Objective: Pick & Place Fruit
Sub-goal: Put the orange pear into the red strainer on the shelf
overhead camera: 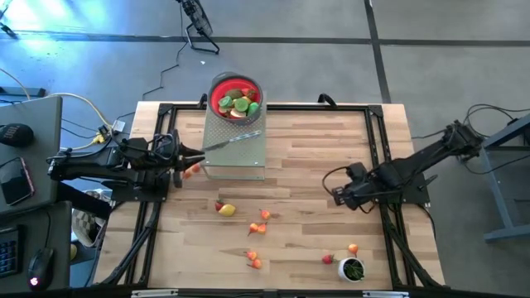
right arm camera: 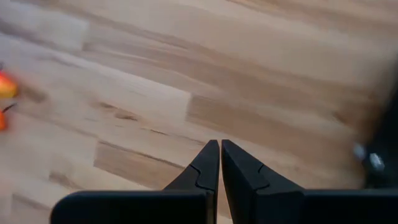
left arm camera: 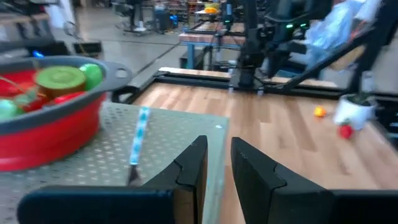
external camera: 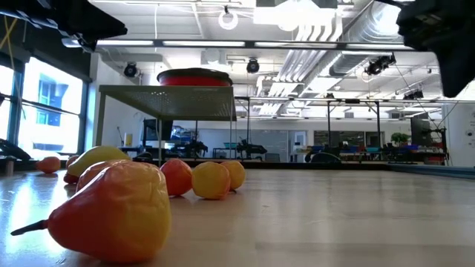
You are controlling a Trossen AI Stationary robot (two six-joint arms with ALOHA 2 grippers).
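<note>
A robotics lab: open ceiling ducts (external camera: 319,30), rows of framed desks (external camera: 349,111) behind, a keyboard (overhead camera: 7,248) and cables (overhead camera: 79,103) alongside.

The right gripper (right arm camera: 219,163) hangs over the bare wooden table (right arm camera: 249,81), its two dark fingers pressed together. Well off from the fingertips, orange-red fruit (right arm camera: 5,87) lies at the frame's edge.

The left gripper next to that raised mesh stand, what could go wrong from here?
The left gripper sits close against the mesh stand; a careless move could knock the stand, on which the knife lies loose and the red bowl sits at one end. An orange fruit piece lies on the table far below its fingers and might get pushed away rather than gripped.
</note>
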